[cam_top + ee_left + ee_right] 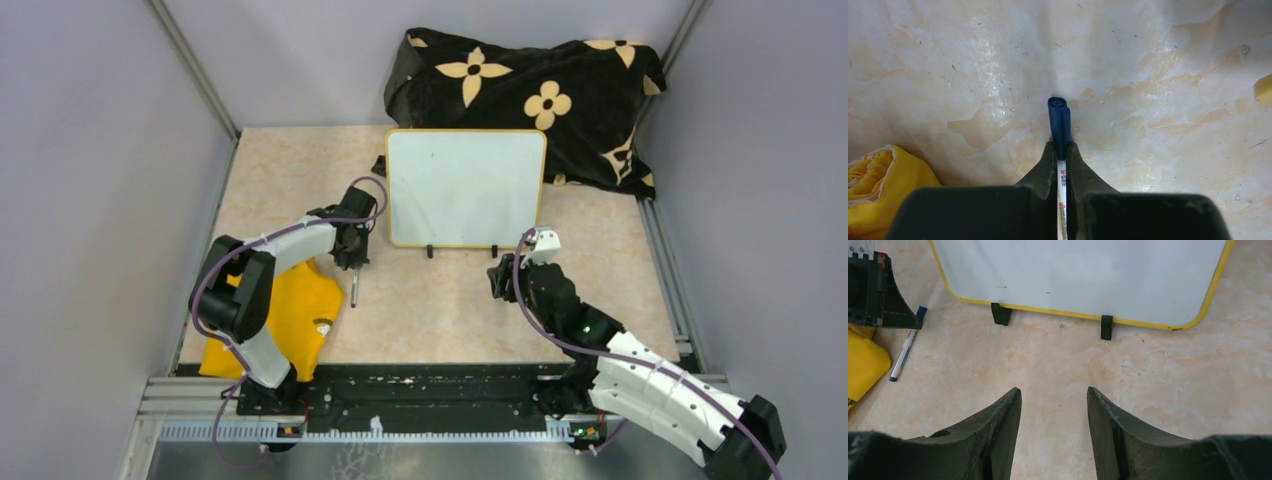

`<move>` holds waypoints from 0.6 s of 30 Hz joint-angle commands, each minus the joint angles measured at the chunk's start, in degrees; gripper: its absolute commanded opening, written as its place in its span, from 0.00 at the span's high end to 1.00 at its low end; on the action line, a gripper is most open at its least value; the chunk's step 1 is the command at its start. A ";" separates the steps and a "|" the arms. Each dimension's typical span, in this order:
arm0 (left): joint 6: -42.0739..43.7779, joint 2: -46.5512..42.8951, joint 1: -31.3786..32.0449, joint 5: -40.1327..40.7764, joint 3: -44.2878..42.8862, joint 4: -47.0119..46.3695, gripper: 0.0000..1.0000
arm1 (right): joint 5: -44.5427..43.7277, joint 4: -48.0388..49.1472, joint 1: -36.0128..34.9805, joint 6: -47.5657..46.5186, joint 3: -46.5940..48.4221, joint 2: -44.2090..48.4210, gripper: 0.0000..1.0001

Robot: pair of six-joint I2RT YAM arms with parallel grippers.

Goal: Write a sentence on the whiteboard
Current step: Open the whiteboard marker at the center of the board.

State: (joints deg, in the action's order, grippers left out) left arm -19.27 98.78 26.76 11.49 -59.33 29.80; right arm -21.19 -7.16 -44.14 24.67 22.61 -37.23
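Yellow cloth (290, 310): on the table (440, 310), just left of and behind the left tool (352, 262). Left tool: clenched on a marker (1060, 120), with the blue cap protruding past the fingertips and the white barrel between the jaws. Whiteboard (466, 187): right of that tool and directly ahead of the right tool (1054, 407), its two black feet on the near edge. Right tool: released, jaws apart over bare table. Black flowered cloth (540, 90): beyond the whiteboard.
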 commanded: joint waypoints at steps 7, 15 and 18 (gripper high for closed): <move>-0.90 -5.39 0.31 1.03 1.79 2.67 1.00 | -0.39 0.51 -0.17 0.21 3.77 0.88 0.50; -2.30 -16.29 0.30 -0.21 3.10 1.82 1.00 | 0.55 0.86 -0.24 -0.05 4.70 0.06 0.50; -2.35 -20.87 0.27 -2.71 3.94 0.44 1.00 | 1.43 1.37 -0.22 -0.06 4.68 0.06 0.50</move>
State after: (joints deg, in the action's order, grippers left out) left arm -20.88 83.22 26.76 11.35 -56.82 31.59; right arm -20.95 -8.10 -44.14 24.64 24.45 -37.23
